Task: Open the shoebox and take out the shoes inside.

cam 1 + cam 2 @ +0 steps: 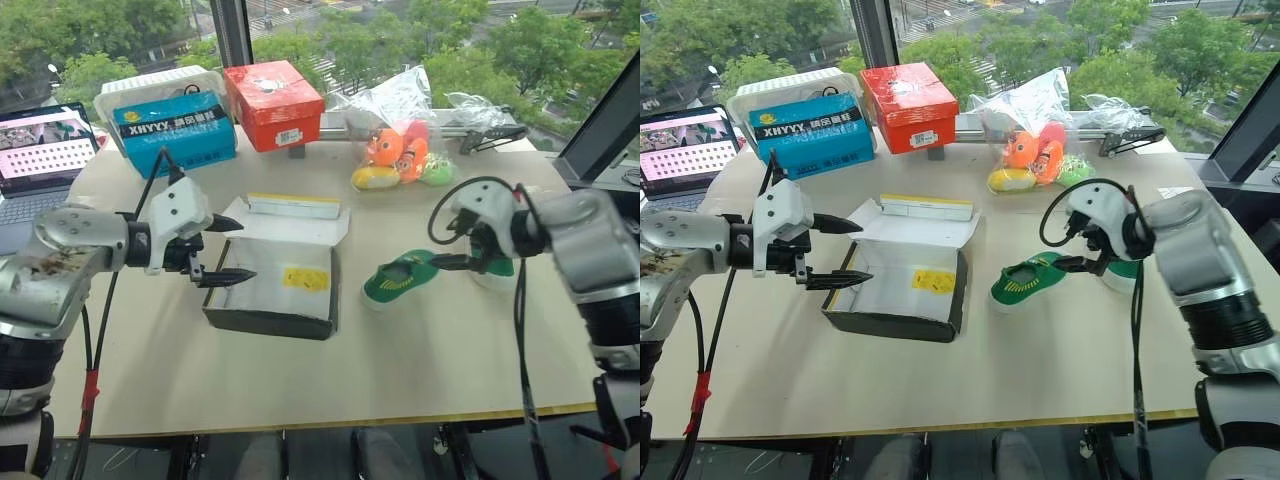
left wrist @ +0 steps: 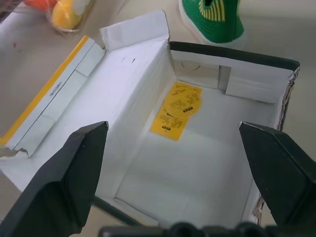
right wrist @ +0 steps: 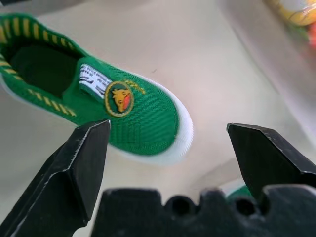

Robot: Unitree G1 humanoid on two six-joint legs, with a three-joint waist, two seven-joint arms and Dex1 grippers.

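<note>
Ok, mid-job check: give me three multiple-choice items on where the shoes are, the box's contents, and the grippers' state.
1. Where does the green slip-on shoe with the white sole lie?
A. inside the box
B. on the table, right of the box
C. on the laptop

2. What lies in the open yellow-lidded cardboard shoebox?
A. two shoes
B. one shoe
C. a yellow paper tag

3. How is the right gripper?
A. open, holding nothing
B. shut on a shoe
C. shut on the lid

Answers: 1 B, the shoe rests on the beige tabletop. 2 C, the white inside holds just the tag. 3 A, its fingers stand wide above the shoe.
</note>
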